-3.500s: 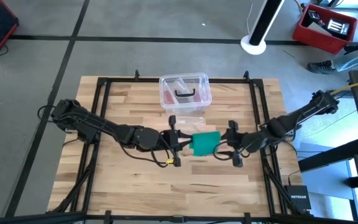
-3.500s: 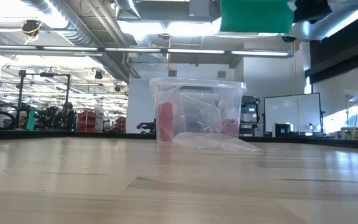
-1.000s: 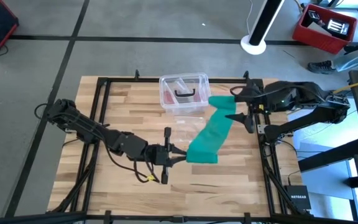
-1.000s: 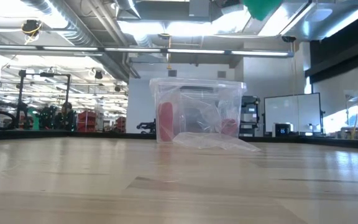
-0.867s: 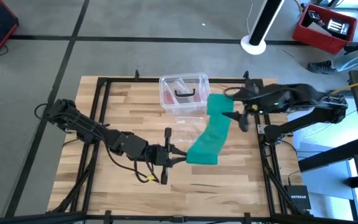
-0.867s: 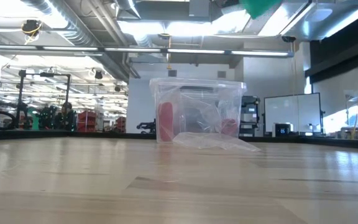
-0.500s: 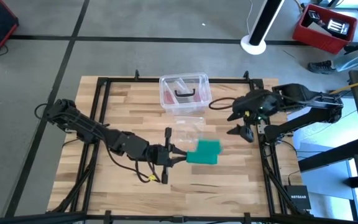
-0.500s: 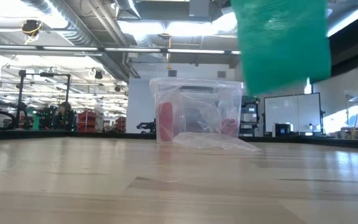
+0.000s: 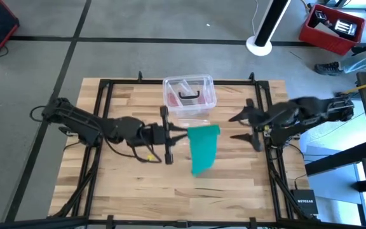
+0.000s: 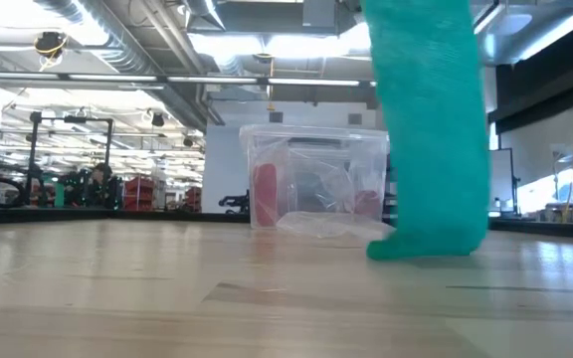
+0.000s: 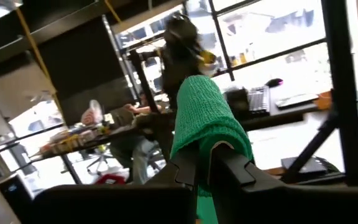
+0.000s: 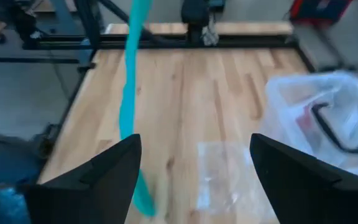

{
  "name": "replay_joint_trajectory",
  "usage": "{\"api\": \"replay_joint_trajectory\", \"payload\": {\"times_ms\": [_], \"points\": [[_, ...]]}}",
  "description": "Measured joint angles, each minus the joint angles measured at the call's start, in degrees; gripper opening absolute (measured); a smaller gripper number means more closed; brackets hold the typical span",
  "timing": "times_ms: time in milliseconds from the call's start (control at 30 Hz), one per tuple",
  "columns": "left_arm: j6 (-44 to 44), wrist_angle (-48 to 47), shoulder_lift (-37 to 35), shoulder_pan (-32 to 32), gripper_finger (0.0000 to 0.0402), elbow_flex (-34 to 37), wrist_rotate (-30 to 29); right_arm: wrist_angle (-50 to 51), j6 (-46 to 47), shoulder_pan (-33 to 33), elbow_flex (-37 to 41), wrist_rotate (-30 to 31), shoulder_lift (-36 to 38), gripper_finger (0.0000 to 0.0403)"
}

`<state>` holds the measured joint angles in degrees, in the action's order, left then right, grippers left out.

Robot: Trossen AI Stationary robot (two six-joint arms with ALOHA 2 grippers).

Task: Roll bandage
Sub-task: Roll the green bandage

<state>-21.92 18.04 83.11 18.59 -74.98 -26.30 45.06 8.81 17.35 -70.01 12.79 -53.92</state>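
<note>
Two black jointed arms (image 9: 94, 127) with dark cables and yellow wire (image 9: 150, 154).

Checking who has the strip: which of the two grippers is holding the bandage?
The left gripper; its fingers pinch the hanging bandage's top end. The right gripper is open, apart from it.

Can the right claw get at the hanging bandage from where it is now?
Probably yes. The right claw is open and empty, beside the bandage, which hangs from the left claw down to the table. Nothing stands between them; the clear box sits farther back.
</note>
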Motion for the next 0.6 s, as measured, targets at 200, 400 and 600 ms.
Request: {"api": "replay_joint_trajectory", "payload": {"times_ms": [200,400,600], "points": [[0.95,-1.18,-0.34,-2.58,0.0015,0.00,0.01,-18.46,-0.20,3.32,15.87,6.26,0.38,0.0303],[2.07,-2.10,-0.33,-2.95,0.0015,0.02,0.04,-26.71,-1.62,2.89,20.73,6.16,-3.91,0.0303],[2.26,-2.20,-0.33,-2.74,0.0015,0.02,0.07,-38.35,-1.85,2.88,26.41,8.00,-4.82,0.0270]]}}
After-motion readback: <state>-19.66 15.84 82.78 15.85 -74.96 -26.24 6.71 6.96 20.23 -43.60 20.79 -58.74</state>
